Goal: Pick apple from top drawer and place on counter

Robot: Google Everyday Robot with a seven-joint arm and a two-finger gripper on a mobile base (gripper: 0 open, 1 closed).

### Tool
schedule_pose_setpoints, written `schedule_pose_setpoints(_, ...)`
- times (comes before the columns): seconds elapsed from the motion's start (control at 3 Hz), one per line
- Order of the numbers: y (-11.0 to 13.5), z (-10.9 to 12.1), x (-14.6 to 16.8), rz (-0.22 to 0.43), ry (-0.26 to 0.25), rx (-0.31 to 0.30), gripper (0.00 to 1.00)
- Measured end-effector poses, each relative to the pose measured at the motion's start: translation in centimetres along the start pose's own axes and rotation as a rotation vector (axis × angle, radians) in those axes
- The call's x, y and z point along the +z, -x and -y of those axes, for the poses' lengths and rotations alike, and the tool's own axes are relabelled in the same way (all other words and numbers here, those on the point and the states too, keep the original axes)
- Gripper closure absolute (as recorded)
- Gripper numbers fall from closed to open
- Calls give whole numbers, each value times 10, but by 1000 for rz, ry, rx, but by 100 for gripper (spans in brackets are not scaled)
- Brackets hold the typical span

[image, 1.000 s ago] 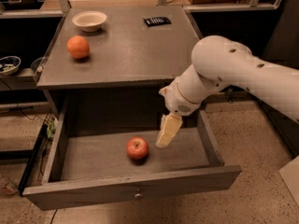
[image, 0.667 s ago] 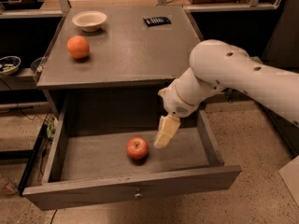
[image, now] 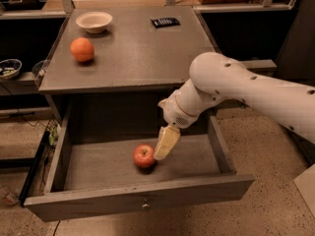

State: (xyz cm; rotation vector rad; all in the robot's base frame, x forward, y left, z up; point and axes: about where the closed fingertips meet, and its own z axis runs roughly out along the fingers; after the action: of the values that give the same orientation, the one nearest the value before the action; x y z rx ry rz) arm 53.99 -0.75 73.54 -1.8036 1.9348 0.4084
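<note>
Hand (image: 164,149) recorded as cream-yellow, low inside the top drawer (image: 138,195), which is matte grey. Arm (image: 236,87) noted white with small dark dots. Apple (image: 144,156), just beside the hand: red, with a paler patch. Desk (image: 133,53) above and behind the hand: flat grey. On it, fruit (image: 82,49) plain orange; bowl (image: 94,21) off-white; small device (image: 165,21) black.

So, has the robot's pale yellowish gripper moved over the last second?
Yes. The gripper has shifted left inside the open grey wooden drawer, closing on the small red apple, which lies where it did.
</note>
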Motion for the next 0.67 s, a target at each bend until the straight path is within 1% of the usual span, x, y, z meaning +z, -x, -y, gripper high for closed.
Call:
schedule_pose_setpoints(0.33,9,-1,14,10,1,-19,0)
schedule_pose_setpoints(0.67,25,0,43,52,-25,-54,0)
